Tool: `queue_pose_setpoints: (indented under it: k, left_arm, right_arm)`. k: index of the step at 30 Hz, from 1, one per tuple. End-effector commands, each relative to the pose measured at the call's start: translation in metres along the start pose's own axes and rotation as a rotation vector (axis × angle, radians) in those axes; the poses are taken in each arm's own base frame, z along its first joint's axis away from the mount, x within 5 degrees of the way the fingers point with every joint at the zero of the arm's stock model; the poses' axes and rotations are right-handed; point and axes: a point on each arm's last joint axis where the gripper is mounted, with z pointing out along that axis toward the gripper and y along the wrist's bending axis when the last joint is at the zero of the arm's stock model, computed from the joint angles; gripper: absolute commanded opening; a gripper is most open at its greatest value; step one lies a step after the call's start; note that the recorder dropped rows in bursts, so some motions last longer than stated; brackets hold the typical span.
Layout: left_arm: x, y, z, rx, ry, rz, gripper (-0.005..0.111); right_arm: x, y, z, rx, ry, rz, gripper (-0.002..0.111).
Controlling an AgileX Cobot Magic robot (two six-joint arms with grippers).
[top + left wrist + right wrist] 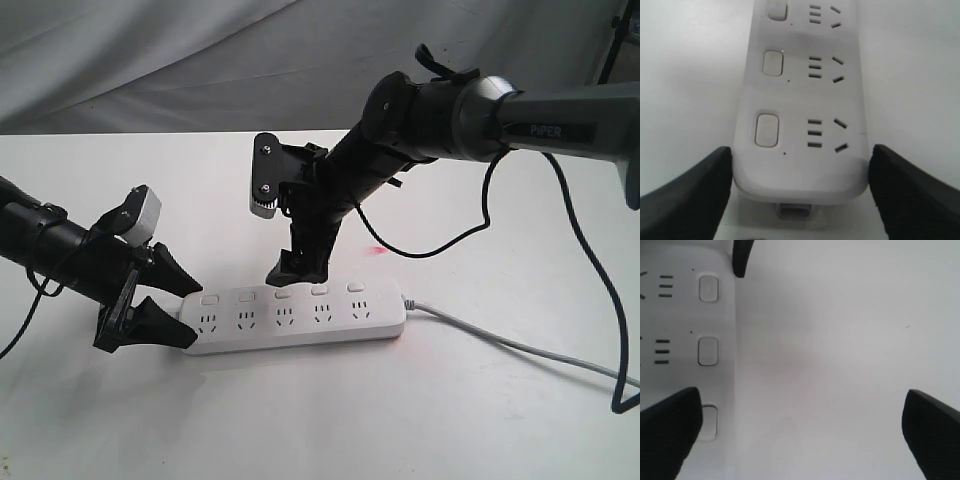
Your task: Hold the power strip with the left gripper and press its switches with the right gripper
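Long white plastic power strip (pixel 300 322) on table (pixel 400 425); black wedge-fingered left gripper (pixel 192 314) clenched on its cordless end — braces it for pressing. Dark-grey right gripper (pixel 300 268) splayed empty, one finger (pixel 667 435) over a white switch (pixel 710 424).

A plain white table (pixel 330 420) spreads under and all around the right pincer (pixel 298 268), bearing a faint pink smudge (pixel 375 250) on its surface near it, while a creased pale cloth (pixel 150 60) hangs well behind it, with a dark stand leg (pixel 611 45) far off beyond.
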Motion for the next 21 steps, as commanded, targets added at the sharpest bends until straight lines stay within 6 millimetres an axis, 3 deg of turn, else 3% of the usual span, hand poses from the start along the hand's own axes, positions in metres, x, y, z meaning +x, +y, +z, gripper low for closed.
queue_pose_setpoints:
  k: [1,9,21]
  left_arm:
    - [0.014,-0.001,0.009,0.013,0.091,0.022,0.048]
    - [0.014,-0.001,0.009,0.013,0.091,0.022,0.048]
    - [0.014,-0.001,0.009,0.013,0.091,0.022,0.048]
  right_arm:
    - [0.001,-0.002,-0.003,0.019,-0.008,0.023,0.105]
    - [0.008,-0.002,0.01,0.024,-0.001,0.046,0.105]
    - [0.009,0.001,0.01,-0.008,0.016,0.025,0.105]
